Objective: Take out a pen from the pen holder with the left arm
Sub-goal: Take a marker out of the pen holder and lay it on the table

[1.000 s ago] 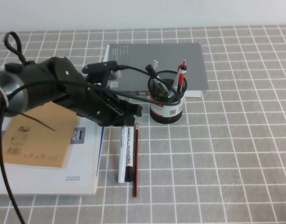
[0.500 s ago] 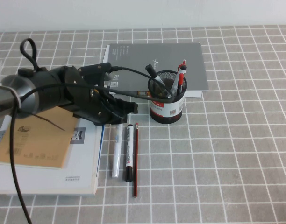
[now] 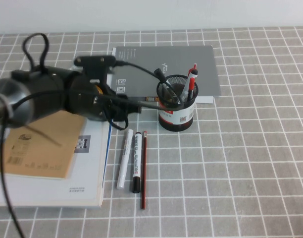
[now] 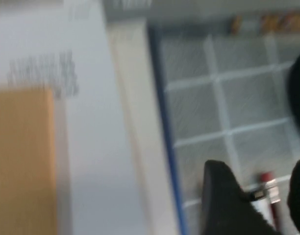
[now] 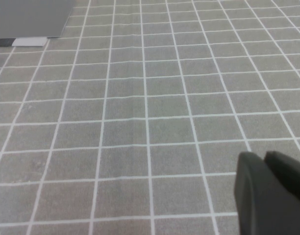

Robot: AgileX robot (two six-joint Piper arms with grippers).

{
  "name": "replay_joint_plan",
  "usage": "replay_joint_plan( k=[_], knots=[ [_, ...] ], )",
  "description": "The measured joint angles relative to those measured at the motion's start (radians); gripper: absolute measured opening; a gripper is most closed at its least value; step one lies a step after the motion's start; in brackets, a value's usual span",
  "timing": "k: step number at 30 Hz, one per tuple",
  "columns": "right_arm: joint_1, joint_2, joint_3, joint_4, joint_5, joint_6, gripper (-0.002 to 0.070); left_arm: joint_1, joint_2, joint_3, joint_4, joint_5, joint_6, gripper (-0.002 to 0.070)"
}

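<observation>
Your left gripper (image 3: 135, 107) hovers beside the mesh pen holder (image 3: 176, 106), jaws apart and empty. A white marker (image 3: 124, 158) lies on the counter (image 3: 250, 168) toward its front edge. You're likely releasing; next, withdraw. Your right gripper (image 5: 265, 161) hangs over counter tiles, jaws together.

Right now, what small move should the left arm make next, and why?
Probably lift the left pincer clear: it stands open beside the pen holder, holding nothing, and a white pen lies on the tiled table. The right pincer hangs over that table.

Black mesh pen holder (image 3: 176, 111) stands upright (pens (image 3: 191, 80) inside); a white pen (image 3: 124, 159) lies flat on the worktop (image 3: 240, 163) near it.
</observation>
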Motion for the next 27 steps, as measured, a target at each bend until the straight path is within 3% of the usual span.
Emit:
replay_joint_plan(
  k=[2,7,14,17,27],
  knots=[
    [0.000,0.000,0.000,0.001,0.000,0.000,-0.0013,-0.018,-0.062,0.037,0.030,-0.060,0.008,0.0233],
    [0.000,0.000,0.000,0.001,0.000,0.000,-0.0013,-0.057,-0.284,0.246,0.086,-0.282,0.048,0.0041],
    [0.000,0.000,0.000,0.001,0.000,0.000,-0.0013,-0.044,-0.589,0.527,0.192,-0.386,0.054,0.0003],
    [0.000,0.000,0.000,0.001,0.000,0.000,-0.0013,-0.044,-0.684,0.577,0.200,-0.341,0.056,0.0000],
    [0.000,0.000,0.000,0.001,0.000,0.000,-0.0013,-0.044,-0.896,0.590,0.206,0.040,0.056,0.0000]
  ],
)
